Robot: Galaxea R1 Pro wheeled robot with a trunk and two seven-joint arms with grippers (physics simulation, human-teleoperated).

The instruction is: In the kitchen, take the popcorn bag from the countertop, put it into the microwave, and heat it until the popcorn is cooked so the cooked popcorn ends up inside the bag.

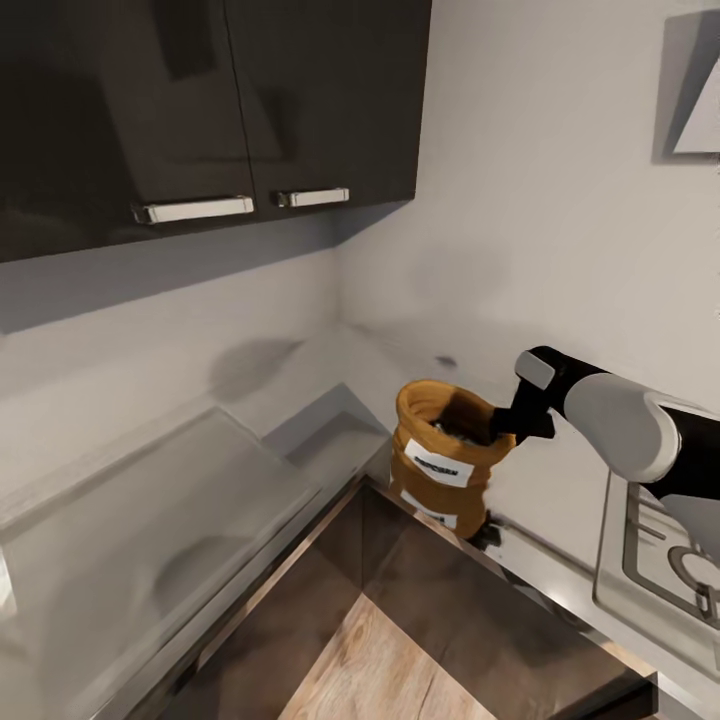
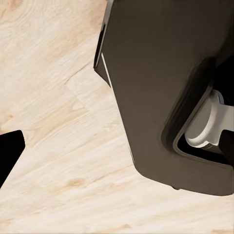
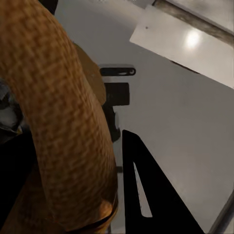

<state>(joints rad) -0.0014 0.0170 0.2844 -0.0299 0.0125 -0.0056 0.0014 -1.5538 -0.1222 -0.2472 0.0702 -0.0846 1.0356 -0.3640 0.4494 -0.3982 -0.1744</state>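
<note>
My right pincer (image 1: 497, 420) is at the rolled rim of the popcorn bag (image 1: 440, 462), which stands upright on the grey surface (image 1: 130, 540) in the corner, below the dark wall cabinets (image 1: 200, 110). From the head camera one dark finger reaches over the rim into the bag's mouth. In my right wrist camera the fat woven rim (image 3: 63, 122) runs close alongside a dark finger (image 3: 146, 195) that lies outside it. That looks like a pinch across the rim, but I cannot tell whether the jaws have truly clenched on the cloth or are only straddling it.

The bag sits directly under and ahead of the pincer, its two white labels facing away from the wall, pale kernels (image 1: 455, 425) heaped just inside the mouth below my fingertip. The gas hob (image 1: 665, 550) lies behind the pincer, back along my forearm.

I judge the sack soft and light. It is coarse cloth that will sag and fold, so a grip on the side wall would just crush it. The rolled rim is the thickest, firmest part and the weave should give good friction, so it is the right place to hold. The risk is tipping: hung from one side of the rim, the bag may swing and spill loose kernels, so any lift should be slow and level.

My left pincer (image 2: 9, 151) hangs over the wooden floor (image 2: 58, 97) beside my own dark base (image 2: 161, 73); its state I cannot tell.
</note>
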